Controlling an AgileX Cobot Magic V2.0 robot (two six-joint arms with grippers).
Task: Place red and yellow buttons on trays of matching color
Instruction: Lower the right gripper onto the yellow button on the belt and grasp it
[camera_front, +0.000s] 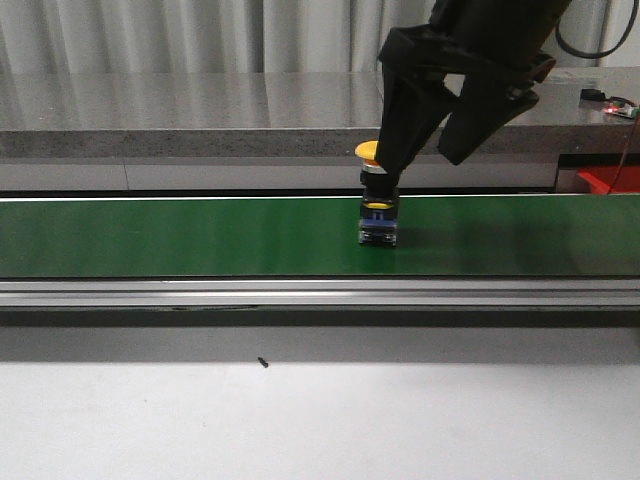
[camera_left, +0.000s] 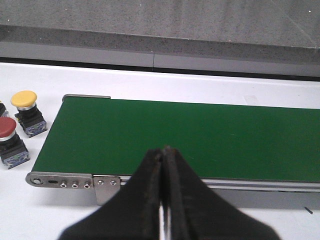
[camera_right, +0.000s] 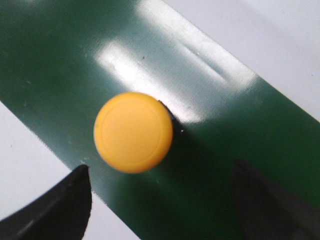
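Note:
A yellow button stands upright on the green belt. My right gripper hangs open just above it, one finger close beside its cap. In the right wrist view the yellow cap lies a little ahead of the gripper, whose fingers stand wide apart and hold nothing. My left gripper is shut and empty over the belt's near rail. Off the belt's end, another yellow button and a red button stand on the white table. A corner of a red tray shows at the far right; the yellow tray is out of view.
A metal rail runs along the belt's front edge, with white table before it. A grey stone ledge lies behind the belt, and a small circuit board sits on it at the right. The belt's end bracket shows in the left wrist view.

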